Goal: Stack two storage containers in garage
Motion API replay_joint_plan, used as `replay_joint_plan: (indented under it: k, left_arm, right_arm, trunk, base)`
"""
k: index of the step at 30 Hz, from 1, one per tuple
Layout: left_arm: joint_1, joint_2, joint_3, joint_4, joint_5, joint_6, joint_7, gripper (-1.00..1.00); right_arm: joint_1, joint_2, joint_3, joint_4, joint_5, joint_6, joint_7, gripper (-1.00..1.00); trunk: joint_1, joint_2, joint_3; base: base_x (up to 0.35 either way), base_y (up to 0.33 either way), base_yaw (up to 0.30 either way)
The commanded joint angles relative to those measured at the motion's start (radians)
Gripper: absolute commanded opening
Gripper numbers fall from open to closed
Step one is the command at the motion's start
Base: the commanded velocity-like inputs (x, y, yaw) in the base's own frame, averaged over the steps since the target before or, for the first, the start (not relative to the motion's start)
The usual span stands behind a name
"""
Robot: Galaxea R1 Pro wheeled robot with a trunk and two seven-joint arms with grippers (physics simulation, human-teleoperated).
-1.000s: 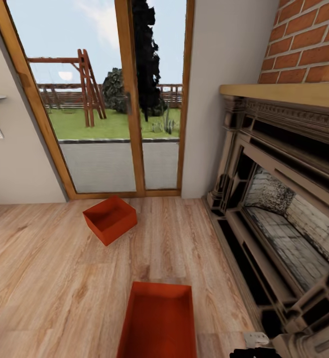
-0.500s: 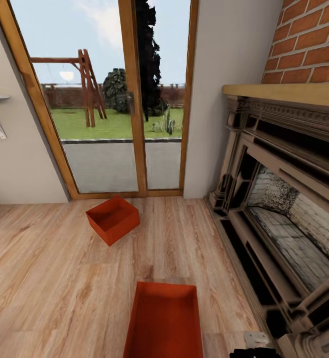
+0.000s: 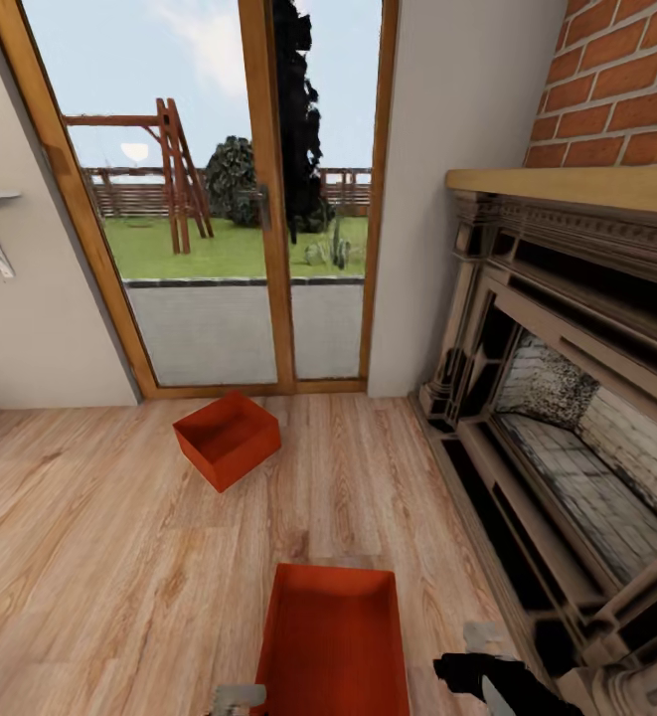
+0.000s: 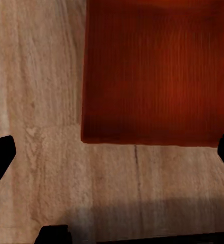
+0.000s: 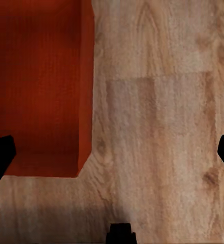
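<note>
Wood-plank flooring (image 3: pixel 99 537) of the living room fills the lower half of the head view; one of the two storage containers, the near container (image 3: pixel 333 641), lies at lower centre of the frame with its open top up and its long side running away from the camera; the far container (image 3: pixel 227 439) sits apart from it at mid-left, turned at an angle, just in front of the wood-framed glass doors (image 3: pixel 209 199); the dark carved fireplace (image 3: pixel 567 418) lines the right side under a brick wall (image 3: pixel 616 89); the right arm shows at the lower right corner as a dark wrist, the right gripper (image 3: pixel 492 661) low beside the container's right wall; a pale piece of the left gripper (image 3: pixel 237 696) shows at the bottom edge by its left wall; both wrist views look straight down on the planks and a corner of the near container, the fingers (image 4: pixel 0 157) spread wide to the frame edges and holding nothing; the right fingers (image 5: pixel 0 155) likewise spread and empty.
</note>
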Motion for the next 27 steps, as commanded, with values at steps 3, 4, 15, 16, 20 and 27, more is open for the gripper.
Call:
replay_joint_plan:
  k: [3,4,15,16,20,27]
  left_arm:
    - [-0.143,0.0,-0.003,-0.009,-0.005,0.139,0.002,1.0]
    - [-0.179,0.0,-0.003,-0.01,-0.006,0.184,0.002,1.0]
    - [-0.3,0.002,-0.001,-0.011,-0.002,0.431,0.002,1.0]
    - [-0.3,0.002,-0.001,-0.011,-0.001,0.432,0.002,1.0]
    - [-0.295,0.004,0.001,-0.011,0.001,0.436,0.0,1.0]
    - [-0.295,0.003,0.0,-0.011,0.002,0.437,0.001,1.0]
  right_arm:
    - [-0.001,0.048,0.005,-0.188,-0.009,0.147,-0.055,1.0]
    - [-0.001,0.063,0.005,-0.218,-0.01,0.224,-0.088,1.0]
    - [-0.004,0.135,0.001,-0.32,-0.02,0.606,-0.286,1.0]
    - [-0.004,0.135,0.001,-0.322,-0.021,0.608,-0.286,1.0]
    - [-0.004,0.136,-0.001,-0.323,-0.024,0.614,-0.285,1.0]
    - [-0.004,0.136,0.0,-0.322,-0.024,0.613,-0.28,1.0]
  trunk:
    - [0.0,0.0,-0.001]
    - [0.0,0.0,-0.001]
    - [0.0,0.0,-0.001]
    - [0.0,0.0,-0.001]
    - [0.0,0.0,-0.001]
    - [0.0,0.0,-0.001]
  base:
    - [0.0,0.0,0.0]
    - [0.0,0.0,0.0]
    - [0.0,0.0,0.0]
    - [0.0,0.0,0.0]
    - [0.0,0.0,0.0]
    - [0.0,0.0,0.0]
